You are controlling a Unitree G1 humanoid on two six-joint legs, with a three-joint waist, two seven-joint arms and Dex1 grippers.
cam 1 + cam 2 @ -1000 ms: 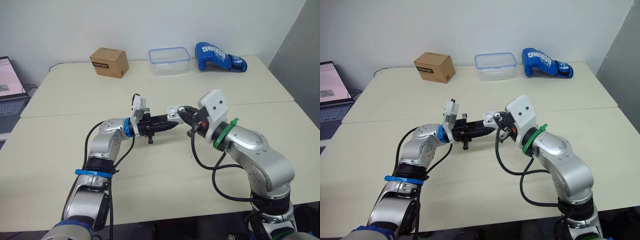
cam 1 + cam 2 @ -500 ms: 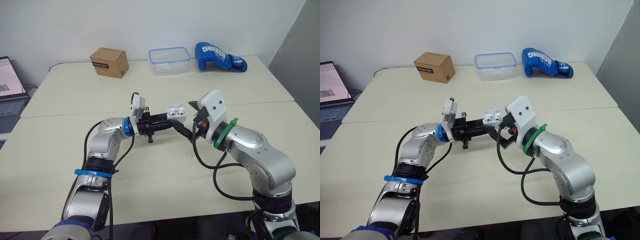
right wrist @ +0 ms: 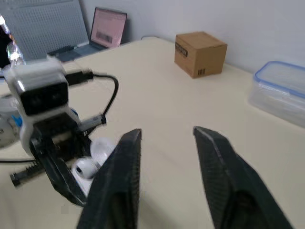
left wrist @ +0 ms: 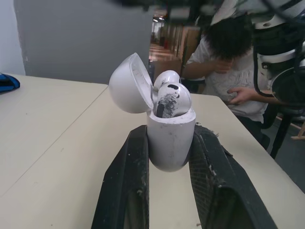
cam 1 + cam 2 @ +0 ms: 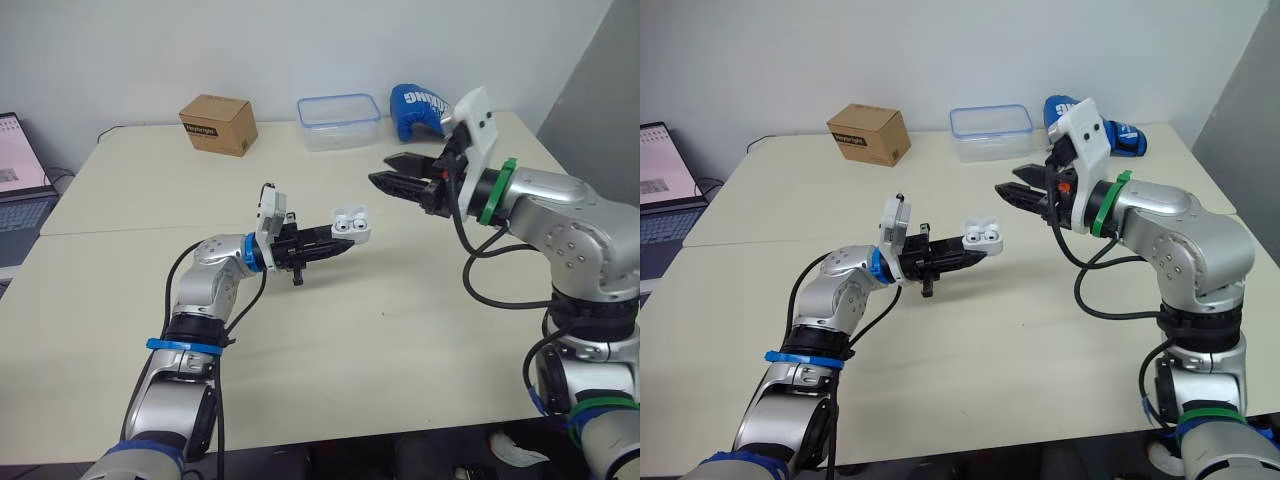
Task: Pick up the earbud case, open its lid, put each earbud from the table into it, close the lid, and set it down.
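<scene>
Over the pale counter (image 5: 330, 330) the right hand (image 5: 381, 169) hangs with its two fingers spread and nothing between them, well apart from the left hand (image 5: 338, 242). The left hand's fingers are clamped on the body of the earbud case (image 4: 170, 143), held clear of the counter. Its lid (image 4: 127, 86) is tipped open above the fingertips, with both earbuds (image 4: 172, 98) seated inside.

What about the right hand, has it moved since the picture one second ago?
Yes. The right hand has drawn back from the earbud case, upward and toward the plastic container, which has stayed put.
</scene>
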